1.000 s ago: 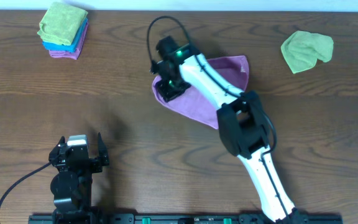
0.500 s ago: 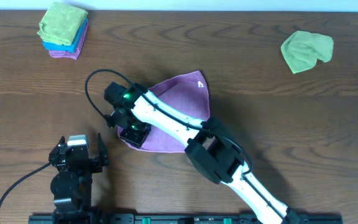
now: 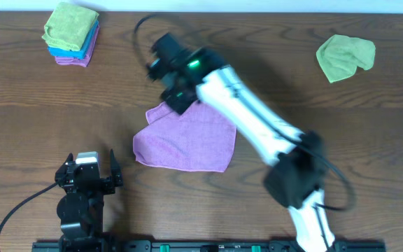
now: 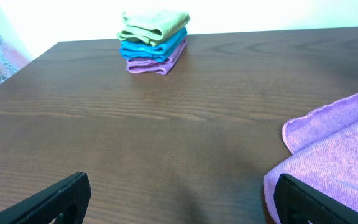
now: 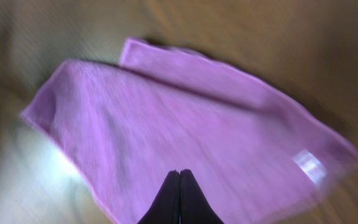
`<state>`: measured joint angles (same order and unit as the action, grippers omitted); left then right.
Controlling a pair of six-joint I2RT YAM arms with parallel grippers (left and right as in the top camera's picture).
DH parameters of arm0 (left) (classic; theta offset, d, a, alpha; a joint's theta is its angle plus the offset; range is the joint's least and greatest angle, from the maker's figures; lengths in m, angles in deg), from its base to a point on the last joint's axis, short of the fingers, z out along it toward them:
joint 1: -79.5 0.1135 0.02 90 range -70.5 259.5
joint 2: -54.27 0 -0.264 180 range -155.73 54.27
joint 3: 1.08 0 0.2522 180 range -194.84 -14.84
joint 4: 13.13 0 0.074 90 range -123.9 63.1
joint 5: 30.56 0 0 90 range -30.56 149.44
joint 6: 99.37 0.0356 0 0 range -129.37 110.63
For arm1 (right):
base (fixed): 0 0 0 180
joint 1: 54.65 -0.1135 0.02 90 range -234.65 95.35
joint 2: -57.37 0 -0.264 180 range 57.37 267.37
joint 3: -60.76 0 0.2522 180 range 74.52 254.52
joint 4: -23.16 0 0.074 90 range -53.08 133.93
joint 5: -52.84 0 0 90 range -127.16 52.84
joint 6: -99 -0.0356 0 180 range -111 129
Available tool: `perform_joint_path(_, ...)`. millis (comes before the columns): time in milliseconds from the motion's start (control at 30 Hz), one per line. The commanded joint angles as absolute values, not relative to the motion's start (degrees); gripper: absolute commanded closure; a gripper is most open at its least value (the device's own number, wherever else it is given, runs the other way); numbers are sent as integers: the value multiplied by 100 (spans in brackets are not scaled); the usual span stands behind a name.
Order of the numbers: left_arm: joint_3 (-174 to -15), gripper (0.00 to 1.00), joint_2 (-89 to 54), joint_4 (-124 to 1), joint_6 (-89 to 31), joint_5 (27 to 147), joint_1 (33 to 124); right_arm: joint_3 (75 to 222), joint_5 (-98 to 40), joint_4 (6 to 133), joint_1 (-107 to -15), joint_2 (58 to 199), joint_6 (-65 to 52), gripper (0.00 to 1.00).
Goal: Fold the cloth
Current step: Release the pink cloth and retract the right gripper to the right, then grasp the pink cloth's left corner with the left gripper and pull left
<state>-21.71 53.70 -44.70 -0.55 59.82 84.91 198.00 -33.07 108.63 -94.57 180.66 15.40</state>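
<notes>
Cloth [image 3: 186, 138]: spread on the table [image 3: 341, 133], mid-front, with its far-left corner turned over; probably laid out for folding.
Right gripper [image 5: 179, 177]: jaws pressed together above the cloth's far corner, nothing visibly pinched.
Left gripper [image 4: 180, 190]: jaws wide, parked well above the table just left of the cloth.

I saw the purple cloth [image 3: 187, 143] as soft, matt, napped fabric, and the table [image 3: 341, 140] under it as dark grained wood with a low sheen. The right arm's shell [image 3: 247, 119] looked like smooth, glossy white plastic.
</notes>
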Motion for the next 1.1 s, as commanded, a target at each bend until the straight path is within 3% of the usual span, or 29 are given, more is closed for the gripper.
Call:
perform_joint_path(0, -2040, 5, 5402, -4527, -81, 5901, 8462, 19824, -3392, 11387, -9400, 17511, 1343, 98)
perform_joint_path(200, -2040, 5, 5402, -4527, -81, 5901, 8462, 19094, -3853, 11951, -9516, 15996, 893, 98)
perform_joint_path(433, -2040, 5, 5402, -4527, -79, 5901, 8462, 15571, -4233, 10723, -9518, 13410, 82, 98)
perform_joint_path(633, -2040, 5, 5402, -4527, -81, 5901, 8462, 13571, -4122, 10310, -9518, 11860, -661, 97)
perform_joint_path(667, -2040, 5, 5402, -4527, -81, 5901, 8462, 13451, -4122, 10308, -9518, 11747, -718, 87)
perform_joint_path(700, -2040, 5, 5402, -4527, -81, 5901, 8462, 13328, -4120, 10297, -9518, 11618, -751, 61)
perform_joint_path(733, -2040, 5, 5402, -4527, -81, 5901, 8462, 13273, -4120, 10299, -9518, 11541, -751, 28)
perform_joint_path(767, -2040, 5, 5402, -4527, -81, 5899, 8462, 13267, -4098, 10310, -9518, 11493, -755, 9)
perform_joint_path(800, -2040, 5, 5402, -4527, -81, 5901, 8462, 13267, -4024, 10292, -9518, 11471, -753, 1)
perform_joint_path(1000, -2040, 5, 5402, -4216, -116, 5853, 8471, 13267, -3490, 10115, -9518, 11463, -854, 1)
perform_joint_path(1067, -2040, 5, 5402, -4044, -857, 6513, 8471, 13267, -3401, 10109, -9518, 11463, -878, 0)
